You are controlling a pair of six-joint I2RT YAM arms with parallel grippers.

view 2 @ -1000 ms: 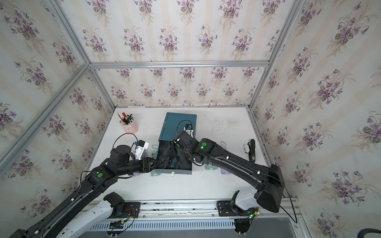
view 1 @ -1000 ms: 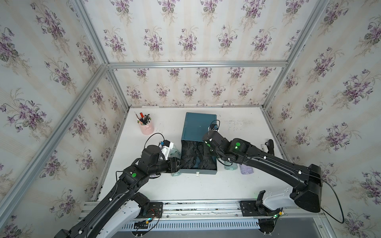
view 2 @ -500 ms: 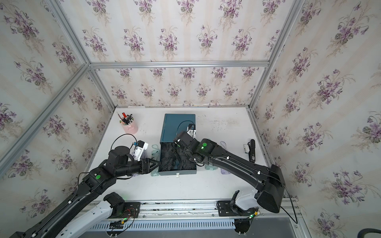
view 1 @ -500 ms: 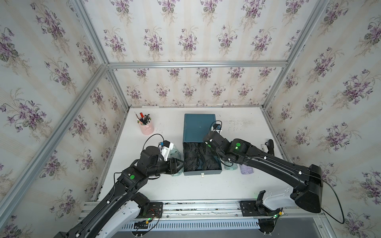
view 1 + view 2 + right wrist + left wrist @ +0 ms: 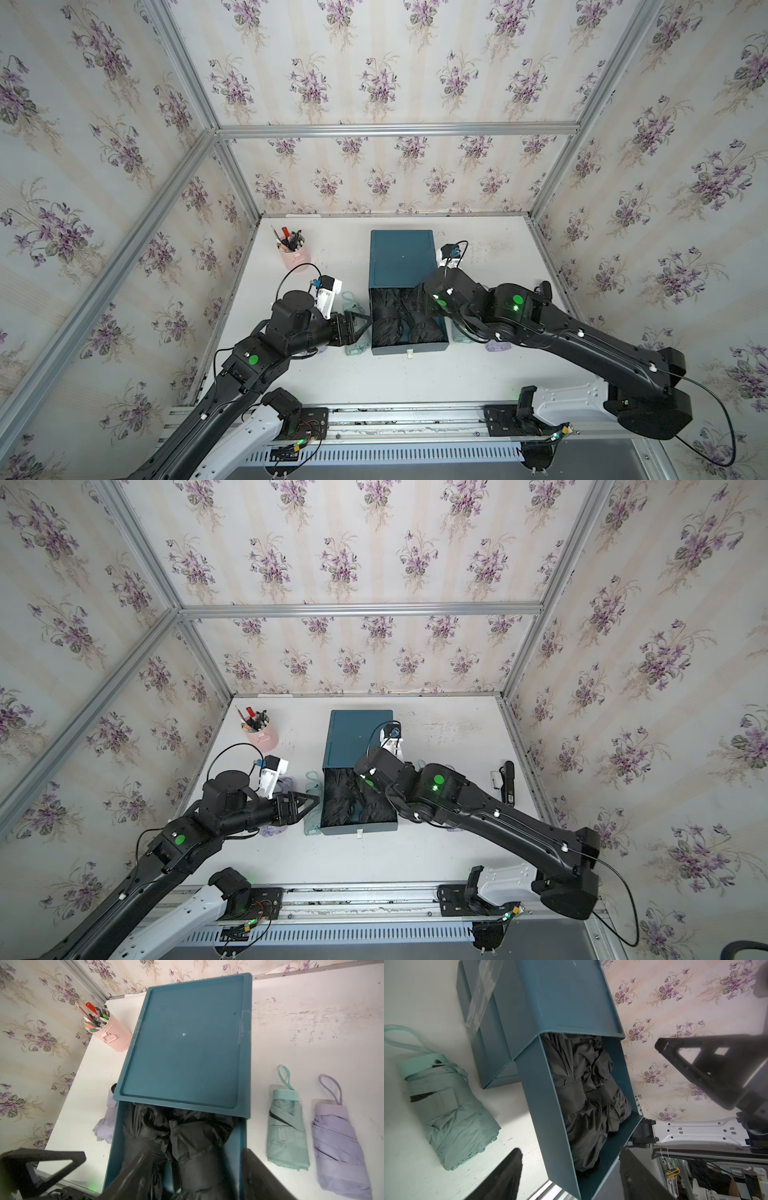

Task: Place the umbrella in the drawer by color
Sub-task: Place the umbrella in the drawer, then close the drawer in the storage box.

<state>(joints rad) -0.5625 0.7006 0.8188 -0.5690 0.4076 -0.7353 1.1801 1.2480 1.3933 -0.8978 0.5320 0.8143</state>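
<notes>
At the far left of the tabletop (image 5: 415,386) stands a pink pen cup (image 5: 292,254). Nearer, the left arm (image 5: 291,328) reaches in from the near left. Its jaws are apart and empty, pointing right toward the drawer (image 5: 402,257) and hanging above a mint umbrella (image 5: 450,1109) that lies just beside the drawer's left wall. A lilac umbrella (image 5: 104,1126) lies partly under that arm. The mint one's long axis runs near to far, with its strap loop at the far end.

In the middle, the drawer's top tray is pulled out toward the near edge, its white pull tab (image 5: 410,354) facing near. Two black umbrellas (image 5: 390,320) lie in it side by side, with their long axes near to far along the tray. The right arm (image 5: 519,311) comes over from the near right. Its jaws are apart, well above the right-hand black umbrella (image 5: 197,1147) without pinching it. That umbrella sits straight below the jaws, already in the tray.

Right of the drawer lie a second mint umbrella (image 5: 287,1132) and a second lilac umbrella (image 5: 340,1147), parallel, with their loops at the far end. I'd judge the black pair done. The right arm is nearer these two and the left arm nearer its own pair, and any grasp would want the jaws set across an umbrella's short width.
</notes>
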